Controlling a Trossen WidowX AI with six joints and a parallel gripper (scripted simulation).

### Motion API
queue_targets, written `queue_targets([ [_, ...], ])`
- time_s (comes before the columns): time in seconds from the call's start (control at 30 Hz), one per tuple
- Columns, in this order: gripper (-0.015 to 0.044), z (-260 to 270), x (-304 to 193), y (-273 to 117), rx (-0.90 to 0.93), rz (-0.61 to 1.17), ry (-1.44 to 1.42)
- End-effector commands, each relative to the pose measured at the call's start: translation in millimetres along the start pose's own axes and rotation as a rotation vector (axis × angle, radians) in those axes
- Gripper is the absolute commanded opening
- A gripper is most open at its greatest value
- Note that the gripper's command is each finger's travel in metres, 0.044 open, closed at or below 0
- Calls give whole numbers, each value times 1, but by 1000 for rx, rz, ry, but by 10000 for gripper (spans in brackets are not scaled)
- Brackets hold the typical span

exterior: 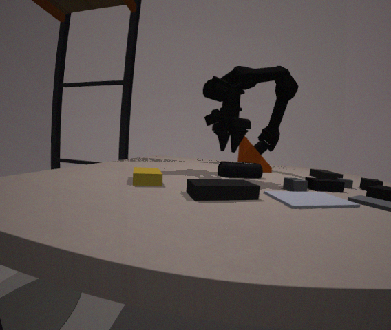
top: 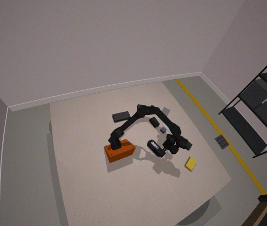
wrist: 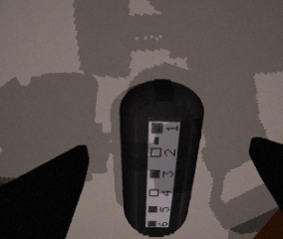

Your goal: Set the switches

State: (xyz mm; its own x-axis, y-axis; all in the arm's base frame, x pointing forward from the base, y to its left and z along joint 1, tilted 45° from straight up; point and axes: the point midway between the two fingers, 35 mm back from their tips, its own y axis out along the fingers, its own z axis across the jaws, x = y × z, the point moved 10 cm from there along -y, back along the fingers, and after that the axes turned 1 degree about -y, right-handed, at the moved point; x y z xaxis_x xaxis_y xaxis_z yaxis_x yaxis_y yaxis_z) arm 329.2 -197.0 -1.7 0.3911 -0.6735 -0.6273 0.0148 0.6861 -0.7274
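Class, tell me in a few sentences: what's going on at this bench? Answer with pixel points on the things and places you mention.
A black robot arm [top: 149,110] [exterior: 281,83] holds its open jaws above a dark controller unit [top: 154,147] [exterior: 239,169] [wrist: 161,164], gripping nothing. The unit's label [top: 154,145] [wrist: 162,174] faces up: squares 1, 3, 5 and 6 are filled, 2 and 4 empty. The switches are out of sight, so their settings can't be told. The unit isn't on its base, so the job isn't finished. A yellow block [top: 190,163] [exterior: 147,177] lies nearby.
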Motion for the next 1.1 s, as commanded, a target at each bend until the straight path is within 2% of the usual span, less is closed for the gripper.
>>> queue_targets([
  [0.0,440,1,1,1,-13,0,35],
  [1.07,440,1,3,49,-10,9,54],
])
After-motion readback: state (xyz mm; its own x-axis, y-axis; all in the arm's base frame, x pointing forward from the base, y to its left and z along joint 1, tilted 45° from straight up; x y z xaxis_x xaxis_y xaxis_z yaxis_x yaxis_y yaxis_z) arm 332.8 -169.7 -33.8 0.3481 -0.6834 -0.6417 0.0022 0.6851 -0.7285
